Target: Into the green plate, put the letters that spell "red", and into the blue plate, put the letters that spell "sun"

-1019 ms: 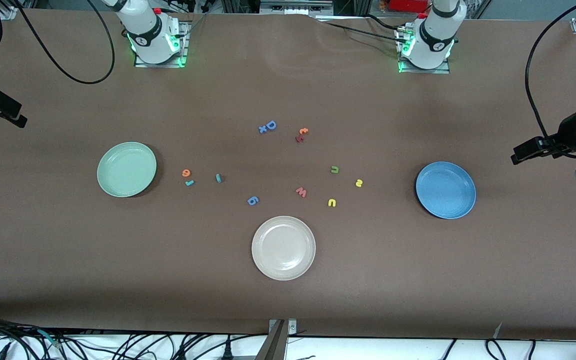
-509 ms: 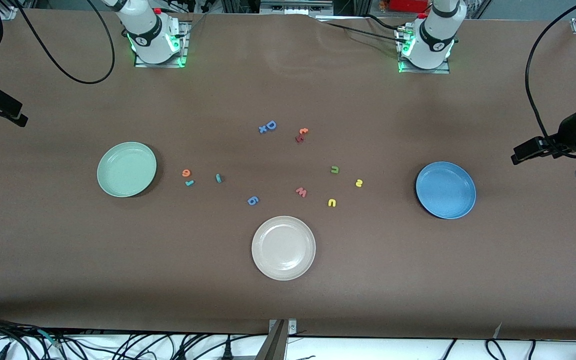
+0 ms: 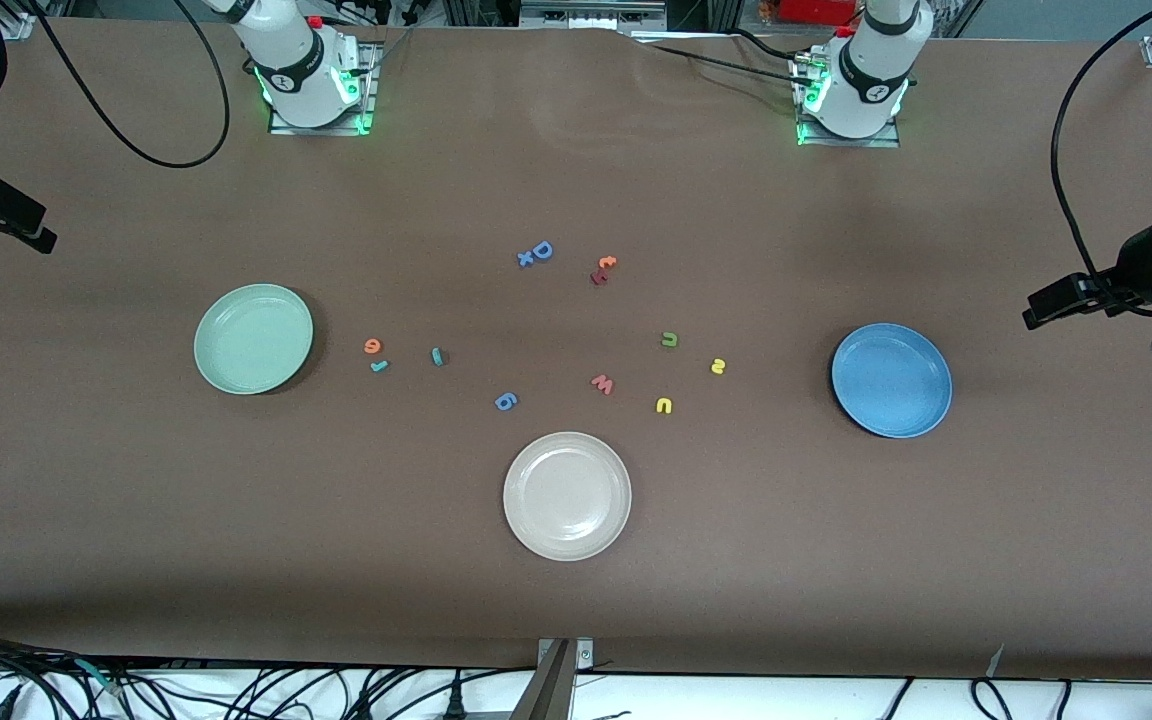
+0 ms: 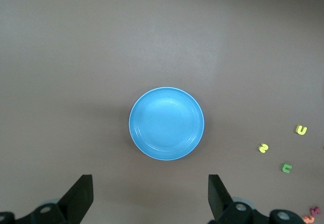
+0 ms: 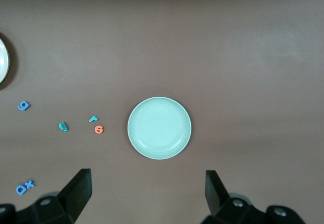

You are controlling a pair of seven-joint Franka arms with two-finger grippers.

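Brown table (image 3: pixel 576 600), contents: green plate (image 3: pixel 253 338) toward the right arm's end, blue plate (image 3: pixel 891 379) toward the left arm's end, beige-white plate (image 3: pixel 567 495) nearest the front camera. Orange "e" (image 3: pixel 372 346), teal "r" (image 3: pixel 379 366) and teal "d" (image 3: pixel 437 356) lie beside the green plate. Green "n" (image 3: pixel 669 340), yellow "s" (image 3: pixel 718 366) and yellow "u" (image 3: pixel 664 405) lie near the blue plate. Left gripper (image 4: pixel 150 196) hangs over the blue plate, fingers released, empty. Right gripper (image 5: pixel 147 193) hangs over the green plate, likewise released.
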